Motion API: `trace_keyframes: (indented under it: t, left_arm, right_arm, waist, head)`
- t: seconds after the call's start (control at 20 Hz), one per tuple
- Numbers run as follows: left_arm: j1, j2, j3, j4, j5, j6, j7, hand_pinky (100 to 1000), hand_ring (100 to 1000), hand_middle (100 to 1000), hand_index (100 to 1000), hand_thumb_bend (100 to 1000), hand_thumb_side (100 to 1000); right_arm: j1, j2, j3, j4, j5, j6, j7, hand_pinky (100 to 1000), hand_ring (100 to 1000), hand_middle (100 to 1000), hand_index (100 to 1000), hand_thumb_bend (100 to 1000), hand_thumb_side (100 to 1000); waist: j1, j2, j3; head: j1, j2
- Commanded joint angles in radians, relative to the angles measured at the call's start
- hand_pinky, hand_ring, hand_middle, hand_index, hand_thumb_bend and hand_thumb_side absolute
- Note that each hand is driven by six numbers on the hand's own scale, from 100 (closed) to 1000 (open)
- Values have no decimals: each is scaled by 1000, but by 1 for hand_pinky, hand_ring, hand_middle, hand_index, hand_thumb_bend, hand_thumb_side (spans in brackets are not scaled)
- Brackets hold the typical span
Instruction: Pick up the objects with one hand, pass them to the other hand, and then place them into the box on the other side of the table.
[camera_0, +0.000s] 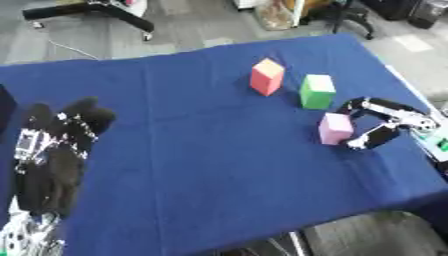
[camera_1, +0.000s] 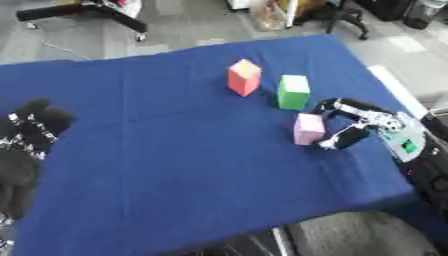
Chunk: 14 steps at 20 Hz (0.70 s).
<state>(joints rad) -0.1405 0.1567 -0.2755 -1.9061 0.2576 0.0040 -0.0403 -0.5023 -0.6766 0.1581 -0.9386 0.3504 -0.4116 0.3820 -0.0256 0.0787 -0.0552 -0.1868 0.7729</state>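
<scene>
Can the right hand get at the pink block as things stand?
Probably yes: the right hand is already beside the pink block, fingers curved around its right side, and nothing lies between them. The green block stands apart.

- A table covered with a dark blue cloth (camera_0: 219, 150) carries everything; it lies askew in both views, with grey floor beyond its far edge.
- A red-orange block with a paler top (camera_0: 267, 76) stands upright on the cloth, toward the far right.
- A green rectangular block (camera_0: 317, 91) stands upright just beside it, to the right and a little nearer.
- A pink rectangular block (camera_0: 334, 128) stands nearer again, close to the table's right edge.
</scene>
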Motion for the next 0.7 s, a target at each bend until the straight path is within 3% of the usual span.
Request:
trace_keyframes:
  t: [0.05,0.15,0.2,0.3,0.7]
  left_arm:
    - [-9,1,0,-21,3,-1,2,943,779,664,835,359,933]
    - [-9,1,0,-20,3,-1,3,943,778,664,835,360,933]
    - [-8,1,0,-20,3,-1,3,943,778,664,835,354,936]
    - [-8,1,1,-20,3,-1,4,943,778,664,835,360,933]
    - [-6,1,2,-18,2,0,6,943,777,662,833,359,936]
  right_arm:
    - [-17,-31,-10,-19,-12,-2,-20,841,929,786,553,365,176]
    - [-15,-34,-11,-27,-17,-6,-38,837,924,778,519,345,174]
    - [-14,-35,-10,-31,-20,-8,-46,837,923,777,511,324,215]
    - [-11,-38,-10,-42,-28,-12,-62,835,920,772,497,334,172]
    - [9,-63,-1,-170,-92,-27,-97,834,918,769,477,346,184]
  waist:
    - [-3,-13,0]
    - [-3,-12,-1]
    - [-3,-12,-1]
    - [-3,-12,-1]
    - [-3,-11,-4]
  head:
    - [-3,-3]
    - [-3,-3]
    - [-3,-3]
    - [-3,-3]
    - [5,-3]
